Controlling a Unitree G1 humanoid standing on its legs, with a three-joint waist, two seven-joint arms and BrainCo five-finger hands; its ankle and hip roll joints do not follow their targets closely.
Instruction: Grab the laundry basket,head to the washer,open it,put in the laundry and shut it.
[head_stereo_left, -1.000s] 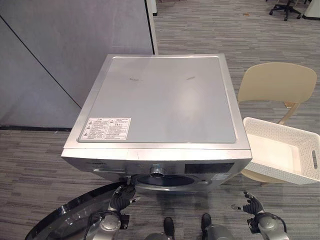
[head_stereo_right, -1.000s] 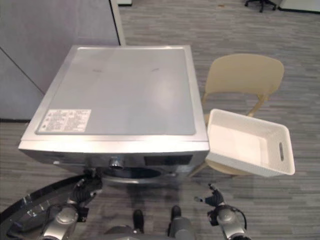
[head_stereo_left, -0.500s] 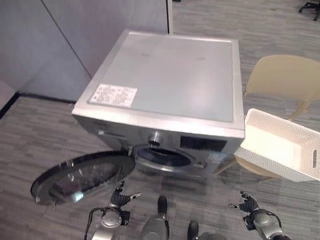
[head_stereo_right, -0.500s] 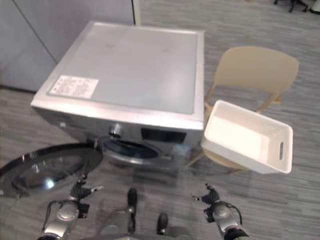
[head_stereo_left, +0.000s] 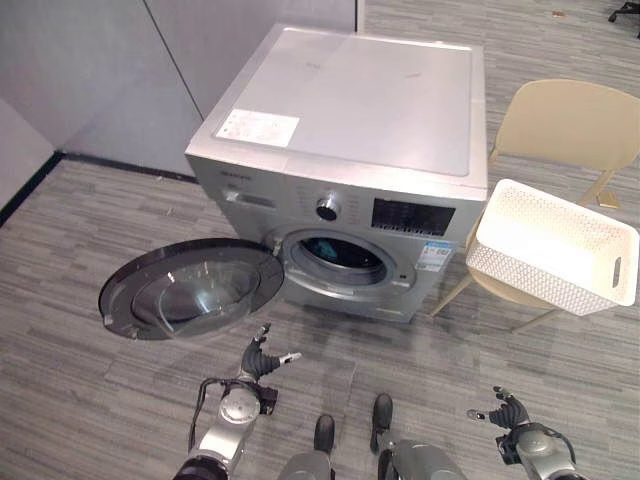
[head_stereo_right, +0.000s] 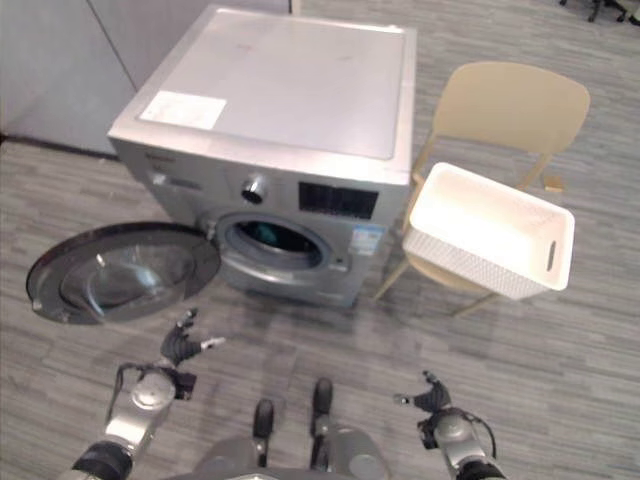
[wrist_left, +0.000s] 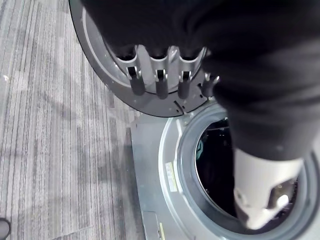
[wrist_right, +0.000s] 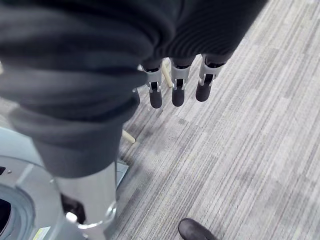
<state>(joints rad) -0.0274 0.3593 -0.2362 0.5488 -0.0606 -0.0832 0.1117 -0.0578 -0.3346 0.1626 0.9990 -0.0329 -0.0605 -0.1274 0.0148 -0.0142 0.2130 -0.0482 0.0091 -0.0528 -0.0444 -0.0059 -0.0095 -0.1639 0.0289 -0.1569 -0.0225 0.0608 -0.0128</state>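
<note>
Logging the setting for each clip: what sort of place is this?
Probably an office or lab space set up for a laundry demo, not a home: a washing machine stands on grey carpet tiles beside grey partition panels, with a white laundry basket on a beige chair.

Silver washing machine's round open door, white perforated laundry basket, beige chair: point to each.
round open door (head_stereo_left: 190, 293), left eye view, inner glass.
white perforated laundry basket (head_stereo_left: 520, 262), left eye view, side wall.
beige chair (head_stereo_right: 515, 100), right eye view, backrest.

Silver washer (head_stereo_left: 350, 110), white perforated basket (head_stereo_left: 552, 245), beige chair (head_stereo_left: 565, 120), grey striped floor (head_stereo_left: 90, 400).
</note>
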